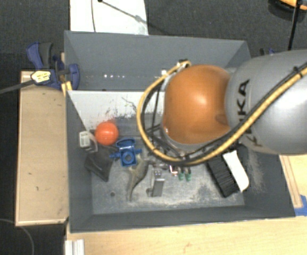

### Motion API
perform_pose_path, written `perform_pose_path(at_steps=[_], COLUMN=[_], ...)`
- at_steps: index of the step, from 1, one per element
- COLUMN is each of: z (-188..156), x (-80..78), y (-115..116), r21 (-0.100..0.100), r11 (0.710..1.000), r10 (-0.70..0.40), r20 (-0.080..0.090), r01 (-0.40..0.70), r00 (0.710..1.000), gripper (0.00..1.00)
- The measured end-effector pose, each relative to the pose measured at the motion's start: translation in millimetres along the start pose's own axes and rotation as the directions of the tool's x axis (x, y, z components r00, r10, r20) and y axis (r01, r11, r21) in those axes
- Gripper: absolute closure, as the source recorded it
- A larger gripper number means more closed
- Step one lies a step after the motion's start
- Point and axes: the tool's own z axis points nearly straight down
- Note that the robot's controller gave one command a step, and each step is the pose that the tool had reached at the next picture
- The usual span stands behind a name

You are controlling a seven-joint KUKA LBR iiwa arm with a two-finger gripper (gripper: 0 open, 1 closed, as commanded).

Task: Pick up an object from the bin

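My gripper (146,181) reaches down under the orange wrist cover to the bin floor, a little front of centre. Its two grey fingers (156,185) stand apart, open, and only bare floor shows between them. Just to its left and slightly further back lies a small blue plastic piece (126,154). Beyond that, an orange ball (106,133) rests towards the back left. A dark grey block (99,167) lies left of the fingers. Two little green bits (184,177) sit close on the right of the gripper.
A black brush with a white handle (228,174) lies at the front right, partly under the arm. A small pale cube (85,138) sits by the left wall next to the ball. The arm and its cover hide the bin's centre and right.
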Motion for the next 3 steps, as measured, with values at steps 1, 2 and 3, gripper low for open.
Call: perform_pose_path(at_steps=[1,2,3], z=[-4.5,54.3,65.8], x=[-1.8,-29.1,-71.3], y=[-1.0,2.5,13.8], r21=[-0.002,-0.004,-0.002], r11=[1.0,0.999,0.999], r10=[0.005,0.037,-0.044], r20=[0.008,0.012,0.01], r01=[-0.005,-0.037,0.044], r00=[1.0,0.999,0.999], gripper=[0.0,0.0,0.0])
